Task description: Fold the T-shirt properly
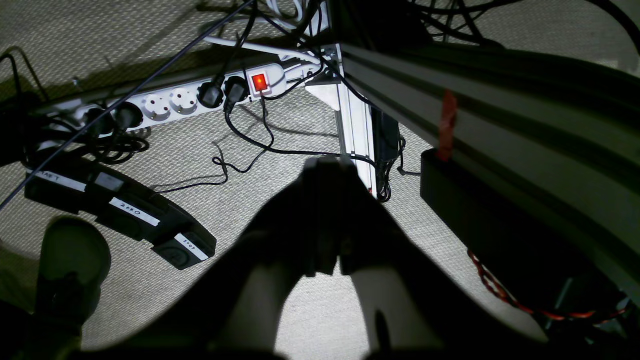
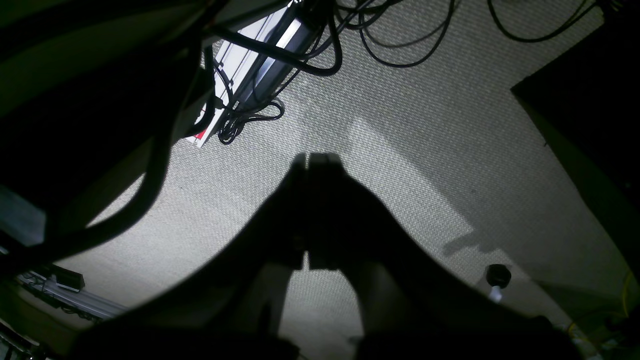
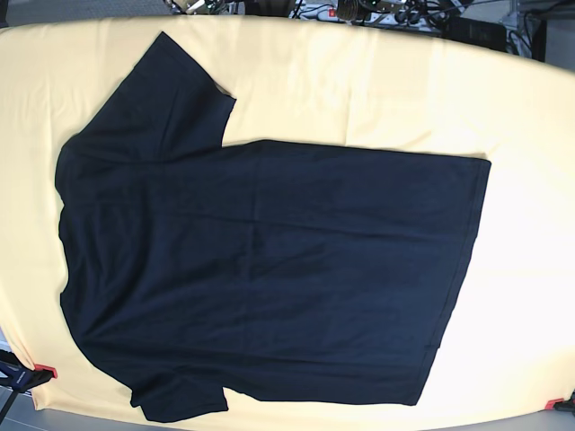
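Black T-shirt [image 3: 260, 269] spread flat across yellow cloth [image 3: 359, 90], collar toward its left edge, ready for folding; left gripper [image 1: 327, 167] and right gripper [image 2: 317, 162] both closed, empty, parked beyond the cloth's far edge.

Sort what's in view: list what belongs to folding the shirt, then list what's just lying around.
Belongs to the job:
- black T-shirt, spread flat
- yellow cloth beneath it
- left claw, shut, over the floor
- right claw, shut, over the floor

Just lying about:
- power strip with lit red switch
- floor cables
- labelled black pedals
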Motion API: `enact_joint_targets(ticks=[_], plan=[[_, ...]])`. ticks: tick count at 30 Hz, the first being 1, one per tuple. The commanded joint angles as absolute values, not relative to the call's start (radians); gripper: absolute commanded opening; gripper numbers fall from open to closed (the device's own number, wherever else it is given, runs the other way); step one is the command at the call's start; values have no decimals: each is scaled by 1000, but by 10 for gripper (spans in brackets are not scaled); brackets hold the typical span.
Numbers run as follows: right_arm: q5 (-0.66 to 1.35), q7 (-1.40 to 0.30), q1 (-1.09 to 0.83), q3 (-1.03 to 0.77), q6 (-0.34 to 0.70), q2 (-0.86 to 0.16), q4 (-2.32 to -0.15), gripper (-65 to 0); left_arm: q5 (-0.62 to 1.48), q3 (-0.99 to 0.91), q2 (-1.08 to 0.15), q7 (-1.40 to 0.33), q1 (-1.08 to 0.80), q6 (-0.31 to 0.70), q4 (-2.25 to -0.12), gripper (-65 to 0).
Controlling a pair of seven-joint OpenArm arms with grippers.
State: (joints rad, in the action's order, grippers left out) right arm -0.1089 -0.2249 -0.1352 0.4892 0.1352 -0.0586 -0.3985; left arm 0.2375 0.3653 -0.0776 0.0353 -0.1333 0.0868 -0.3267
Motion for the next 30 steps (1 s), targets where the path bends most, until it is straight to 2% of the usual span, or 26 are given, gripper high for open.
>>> enact_joint_targets(ticks=[1, 24, 27, 30], plan=[[-113, -221, -135, 492, 138, -61, -406, -650, 236, 366, -78, 49, -138, 90, -334, -650], [-114, -222, -135, 492, 138, -61, -406, -650, 236, 366, -78, 47, -138, 90, -336, -650], [-142, -269, -135, 492, 138, -61, -409, -650, 236, 366, -78, -66, -139, 90, -360, -650], [-220, -389, -157, 492, 139, -68, -456, -650, 221, 366, -94, -191, -160, 91, -431, -650]])
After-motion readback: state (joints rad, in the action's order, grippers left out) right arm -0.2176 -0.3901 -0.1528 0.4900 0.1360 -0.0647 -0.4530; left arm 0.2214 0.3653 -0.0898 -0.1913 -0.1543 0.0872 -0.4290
